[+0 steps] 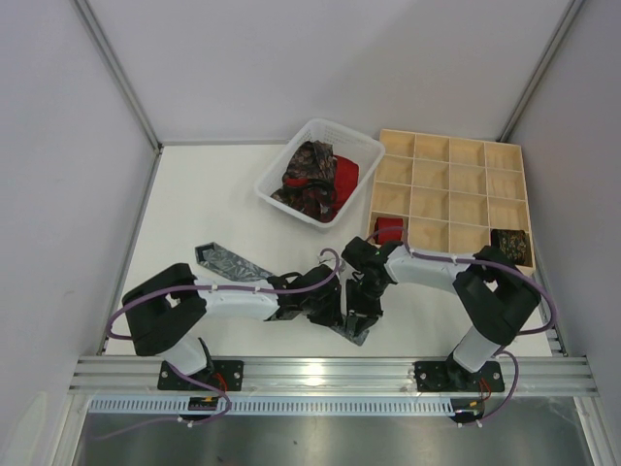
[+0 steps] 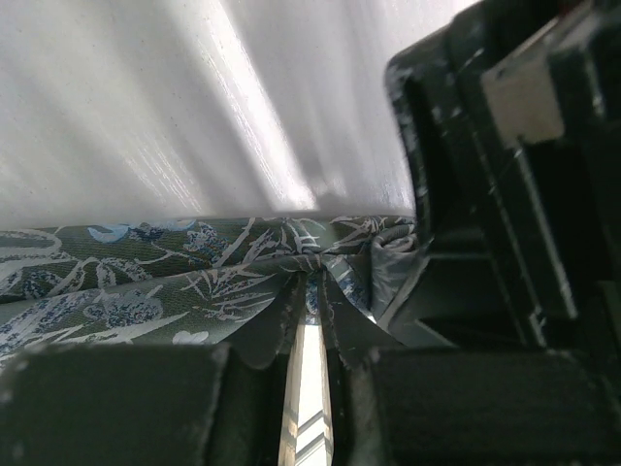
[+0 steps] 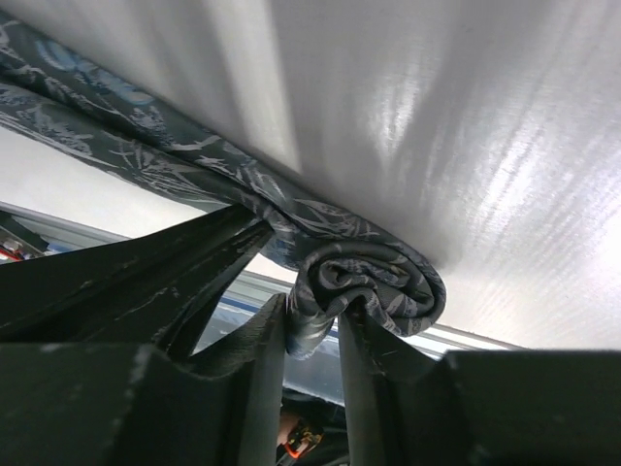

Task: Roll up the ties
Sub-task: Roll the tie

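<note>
A grey patterned tie (image 1: pixel 231 262) lies slantwise across the table in front of both arms. Its near end is wound into a small roll (image 3: pixel 374 277). My left gripper (image 2: pixel 312 283) is shut on a pinched fold of this tie (image 2: pixel 146 277), just beside the right gripper's black body (image 2: pixel 505 165). My right gripper (image 3: pixel 312 311) stands slightly open at the roll. A loose flap of the roll hangs between its fingers and the roll rests on their tips. In the top view the two grippers (image 1: pixel 328 303) (image 1: pixel 357 316) meet over the tie's near end.
A white basket (image 1: pixel 275 175) at the back holds loose dark paisley (image 1: pixel 310 180) and red (image 1: pixel 345 175) ties. To its right a wooden grid tray (image 1: pixel 451 189) holds a red roll (image 1: pixel 388 230) and a dark roll (image 1: pixel 511 246). Metal rails run along the near edge.
</note>
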`<state>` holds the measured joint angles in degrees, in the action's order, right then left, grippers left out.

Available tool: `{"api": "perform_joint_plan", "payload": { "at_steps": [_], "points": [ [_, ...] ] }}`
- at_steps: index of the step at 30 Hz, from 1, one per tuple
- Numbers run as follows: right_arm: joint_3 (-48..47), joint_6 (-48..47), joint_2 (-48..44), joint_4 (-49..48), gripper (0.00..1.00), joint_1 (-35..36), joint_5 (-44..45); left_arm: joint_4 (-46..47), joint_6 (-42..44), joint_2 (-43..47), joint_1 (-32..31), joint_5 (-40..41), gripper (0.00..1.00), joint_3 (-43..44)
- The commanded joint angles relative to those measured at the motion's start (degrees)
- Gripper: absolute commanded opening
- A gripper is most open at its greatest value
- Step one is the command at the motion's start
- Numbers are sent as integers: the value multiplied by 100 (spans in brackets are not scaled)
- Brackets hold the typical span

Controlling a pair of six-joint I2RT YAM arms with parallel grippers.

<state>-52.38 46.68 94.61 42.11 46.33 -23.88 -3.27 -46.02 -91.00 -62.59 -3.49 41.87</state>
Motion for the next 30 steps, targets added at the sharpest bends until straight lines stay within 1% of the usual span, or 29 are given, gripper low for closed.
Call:
{"api": "perform_joint_plan", "payload": {
  "at_steps": [1, 3, 6, 14, 17, 21, 23, 25, 27, 29, 30],
  "points": [
    [-123, -132, -56, -361, 33, 61, 173, 19, 102, -146, 10, -3, 15, -152],
    [-123, -167, -197, -431, 37, 61, 234, -7, 111, -120, 10, -3, 15, -144],
    [-1, -150, -337, -536, 40, 70, 314, -60, 111, -58, 10, -3, 15, -126],
    [614, -71, -847, -1335, 40, 61, 278, -227, 102, 109, 18, 32, 15, -73],
    [869, -36, -988, -1608, 38, 34, 226, -323, 84, 179, 18, 50, 15, -38],
    [1203, 17, -1304, -2021, 26, 34, 235, -560, 67, 363, 53, 199, 15, 14],
    [1344, 0, -1445, -2153, 24, 34, 278, -736, 84, 486, 106, 287, 15, 14],
    [1475, -9, -1559, -2311, 23, 34, 349, -911, 128, 697, 168, 340, 16, 14],
    [1572, -18, -1638, -2548, 34, 43, 218, -1000, 190, 846, 229, 340, 16, 23],
    [1669, 52, -1734, -2663, 42, 52, 200, -1097, 234, 908, 264, 340, 16, 41],
    [1722, 70, -1779, -2742, 43, 43, 156, -1114, 243, 926, 282, 340, 17, 41]
  ]
}}
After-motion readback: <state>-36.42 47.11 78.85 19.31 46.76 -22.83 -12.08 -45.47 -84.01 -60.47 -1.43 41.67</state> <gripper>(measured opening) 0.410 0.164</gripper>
